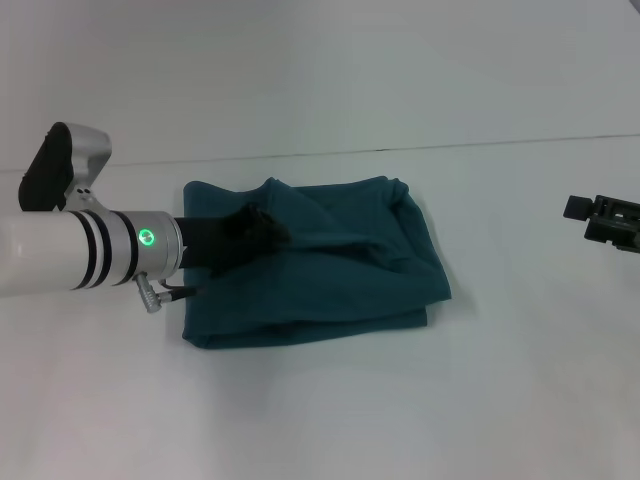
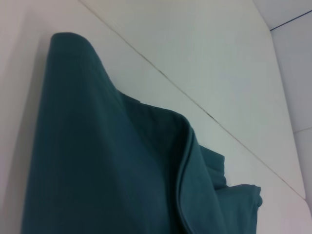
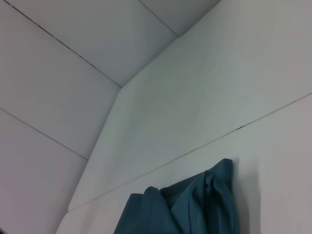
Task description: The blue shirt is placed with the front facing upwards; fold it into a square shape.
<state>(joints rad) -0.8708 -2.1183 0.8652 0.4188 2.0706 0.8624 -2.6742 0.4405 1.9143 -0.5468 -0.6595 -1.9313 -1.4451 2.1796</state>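
I see the broad white desk (image 1: 330,420) carrying the teal-blue cotton shirt (image 1: 320,270), folded into a rough, rumpled square. My left hand (image 1: 250,232) sits over the shirt's left part, dark fingers lost in the cloth; I cannot tell whether it grips. My right hand (image 1: 608,220) hangs well apart to the shirt's other side, empty, whether open or closed unclear.

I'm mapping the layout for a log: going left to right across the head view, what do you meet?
Left arm → left pincer, over the blue shirt → blue shirt → bare table → right pincer at the right edge.
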